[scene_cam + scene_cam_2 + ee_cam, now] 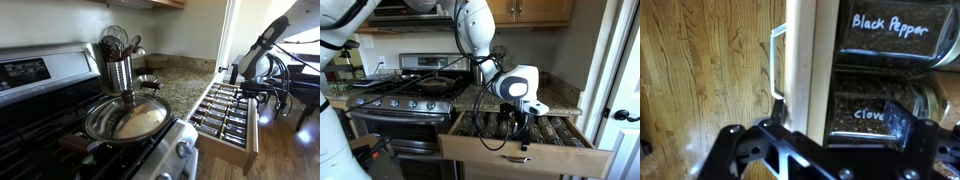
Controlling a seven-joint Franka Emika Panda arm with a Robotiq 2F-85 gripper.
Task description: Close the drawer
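The drawer (pixel 520 160) stands pulled out from under the granite counter, with rows of gold-lidded spice jars (pixel 225 112) inside. Its pale front panel shows in both exterior views (pixel 251 140) and from above in the wrist view (pixel 800 60), with a white handle (pixel 775 60) on its outer side. Jars labelled Black Pepper (pixel 890 30) and Clove (pixel 865 110) lie just inside. My gripper (pixel 840 118) (pixel 523 135) (pixel 255 92) is open and hangs over the front panel. One finger is outside by the handle, the other inside over the jars.
A stove (pixel 410 95) with a steel pan (pixel 125 118) and a utensil holder (pixel 120 70) stands beside the drawer. The granite counter (pixel 185 85) is above it. A dark chair (pixel 295 80) and wood floor (pixel 700 80) lie beyond the drawer front. A white door (pixel 620 80) is nearby.
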